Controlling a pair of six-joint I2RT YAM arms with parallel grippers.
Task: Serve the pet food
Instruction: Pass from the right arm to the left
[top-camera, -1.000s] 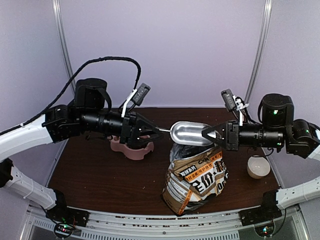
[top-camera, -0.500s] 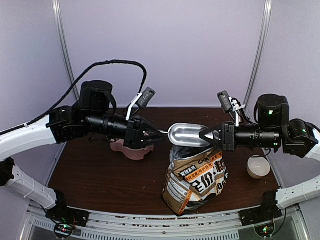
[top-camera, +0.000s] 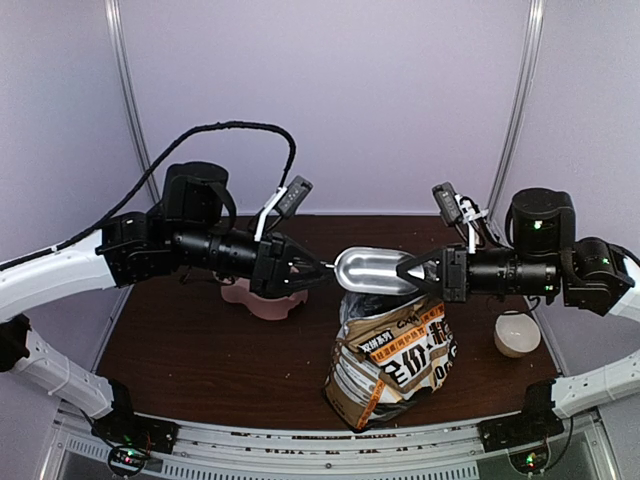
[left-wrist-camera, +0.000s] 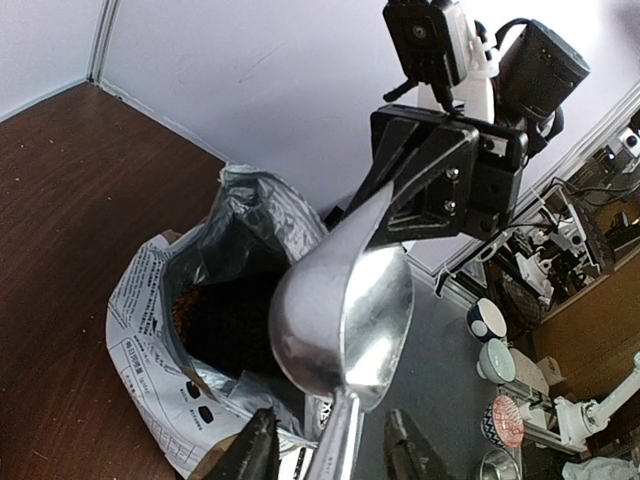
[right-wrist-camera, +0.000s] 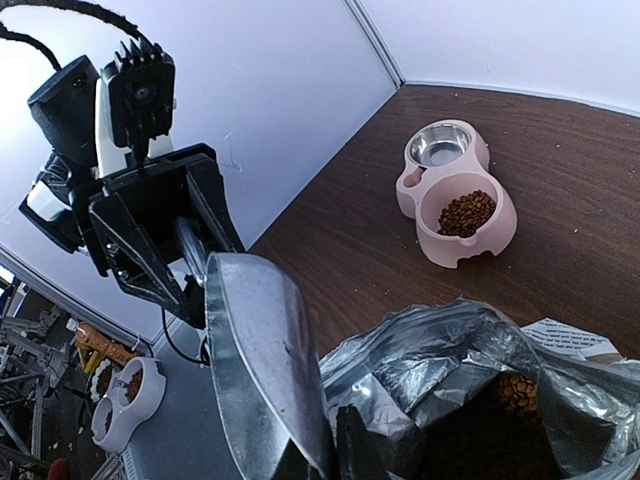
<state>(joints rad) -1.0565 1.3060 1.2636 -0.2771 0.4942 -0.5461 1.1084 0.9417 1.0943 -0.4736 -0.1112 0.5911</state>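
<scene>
Top view: scoop (top-camera: 372, 270) hangs roughly level at frame ctr, just above the open bag (top-camera: 390, 360), strung btwn the two arms. R gripper (top-camera: 408, 270) reaches in from frame right, clenched on the tip of the scoop bowl. L wrist view shows it pinching the metal edge, upper ctr. L gripper (top-camera: 318, 267) reaches in from frame left w/ jaws either side of the thin handle. In L wrist view its fingers (left-wrist-camera: 258, 450) sit at the bottom edge w/ a gap to the handle on each side, so can't tell if it's actually gripping.

Kibble (right-wrist-camera: 513, 392): dark mass down inside the foil-lined bag, lower right of R wrist view. More lies in one basin of the pink feeder (right-wrist-camera: 452, 250), upper right of that view; the other basin is shiny steel. In top view the feeder sits on the table (top-camera: 200, 350) left of ctr, partly behind L gripper. White cup (top-camera: 517, 335) stands near the table's right edge, apart from the bag.
</scene>
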